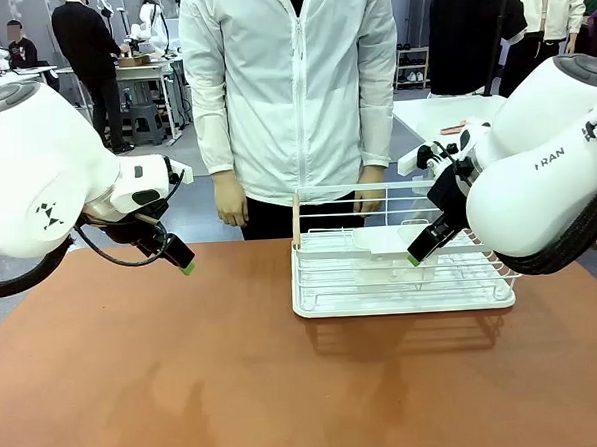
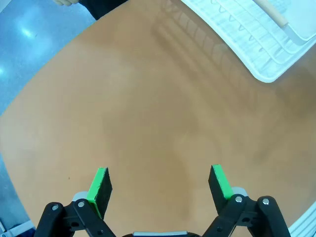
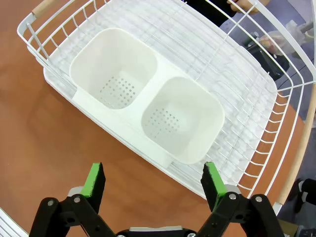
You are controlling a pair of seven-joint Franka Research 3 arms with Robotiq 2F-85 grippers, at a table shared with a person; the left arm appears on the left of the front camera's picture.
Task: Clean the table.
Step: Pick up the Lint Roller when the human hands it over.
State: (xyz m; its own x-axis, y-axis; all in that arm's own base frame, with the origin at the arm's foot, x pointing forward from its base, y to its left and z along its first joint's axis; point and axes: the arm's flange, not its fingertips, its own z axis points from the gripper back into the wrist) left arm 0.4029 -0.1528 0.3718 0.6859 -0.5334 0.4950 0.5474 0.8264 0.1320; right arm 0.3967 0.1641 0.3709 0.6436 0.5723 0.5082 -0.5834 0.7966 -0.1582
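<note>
One wide reddish-brown table [image 1: 187, 380] spreads across the lower half of the front view, its smooth matte top running from edge to edge of the frame. Behind its far edge, at upper centre, a person [image 1: 291, 84] in a white zipped jacket stands with both arms hanging down; the hand on the right of the frame is close to the top rail of a rack.

Two bulky white robot arms come in. The left arm [image 1: 35, 167] is at the left edge of the frame and the right arm [image 1: 547, 180] at the right edge.

A white wire rack [image 1: 403, 306] sits on the table right of centre, with wood-coloured bars at its ends. Inside it, in the right wrist view, lies a white plastic holder [image 3: 148, 106] with two cups side by side, each with a perforated bottom.

The left gripper [image 2: 159, 178] hovers above the tabletop, left of the rack in the front view. Its green-padded fingers are spread wide with nothing between them. The right gripper [image 3: 153, 180] hangs over the rack's near edge, above the holder, its jaws likewise wide apart and gripping nothing.
</note>
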